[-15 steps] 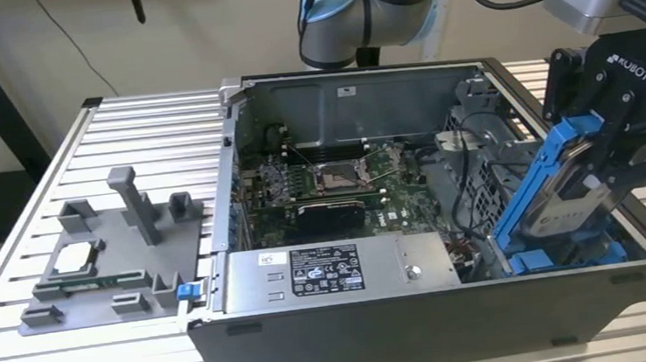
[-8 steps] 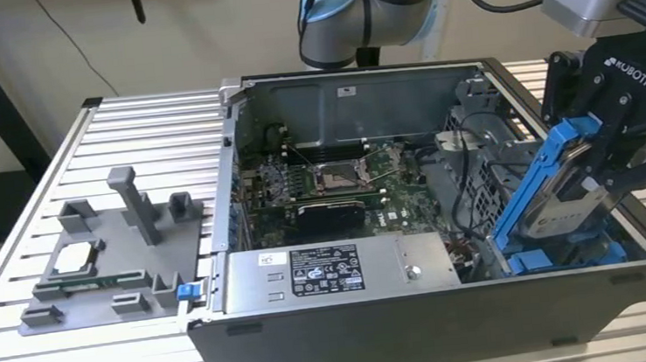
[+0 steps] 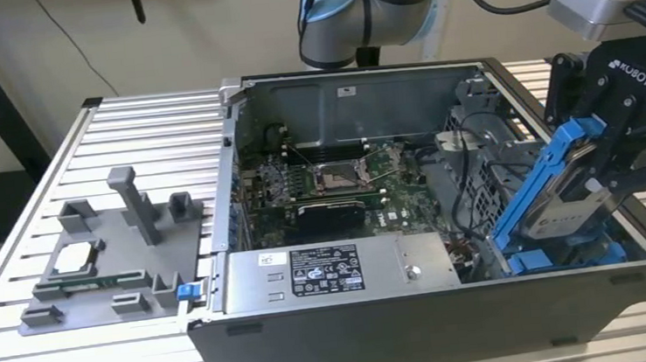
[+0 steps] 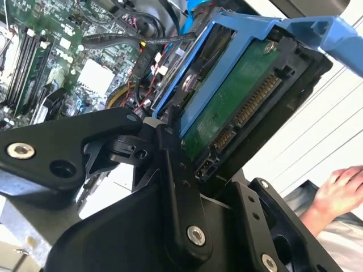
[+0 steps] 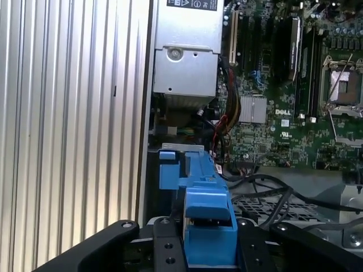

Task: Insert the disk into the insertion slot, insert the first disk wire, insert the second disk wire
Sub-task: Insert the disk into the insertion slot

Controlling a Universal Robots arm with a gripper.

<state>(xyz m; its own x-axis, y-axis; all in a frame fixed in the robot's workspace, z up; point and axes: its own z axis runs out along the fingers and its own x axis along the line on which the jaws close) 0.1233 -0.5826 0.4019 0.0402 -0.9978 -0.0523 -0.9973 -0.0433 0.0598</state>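
Disk (image 3: 561,191) clamped in the hand (image 3: 599,176), fingers closed on the blue carrier from both sides, nothing else held. Tilted steeply over the near right corner of the computer case (image 3: 430,330) at the exterior view's right. Lower end down among the blue fittings of the insertion slot (image 3: 547,260), upper end leaning out past the right case wall. Not yet seated, judging by that slant.

To do this step well:
- Swing the raised end down until level with the bay.
- Keep the carrier's edges parallel to the sheet-metal walls.
- Press only along the bay's own line, and ease off at any sign of binding.
- Hold the connector edge (image 4: 249,110), beside the green circuit board in the second wrist view, clear of the loose wires (image 3: 469,243) lying just left of the slot.
- Avoid knocking the power-supply box (image 3: 337,272), further left along the near wall.

Hard to make out:
- Contact between the disk's lower end and the slot floor, hidden behind the near case wall in the exterior view and behind the carrier itself in the first wrist view.
- Ownership of any one wire in the dark bundle, impossible to tell.
- Far end of the bay, out of sight.
- Person's hand (image 4: 340,192), cut off at the edge of the second wrist view, well apart from the disk.
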